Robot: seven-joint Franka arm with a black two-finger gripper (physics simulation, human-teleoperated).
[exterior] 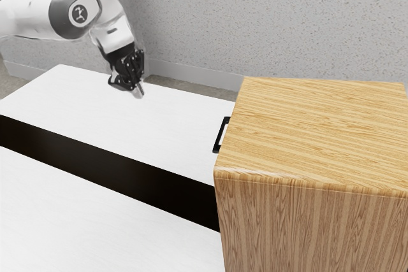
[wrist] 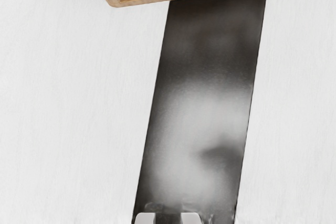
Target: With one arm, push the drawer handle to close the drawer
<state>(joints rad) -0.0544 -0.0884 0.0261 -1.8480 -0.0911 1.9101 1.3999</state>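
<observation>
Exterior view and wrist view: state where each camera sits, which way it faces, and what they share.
Exterior view: at the arm's side, looking down across the white surface and wooden cabinet with its black handle; the arm and pincer show at upper left.
Wrist view: on the hand, facing down and toward the cabinet; two pale parts, likely the pincer's, show at the lower edge.
Shared: cabinet, white surface, dark band.
</observation>
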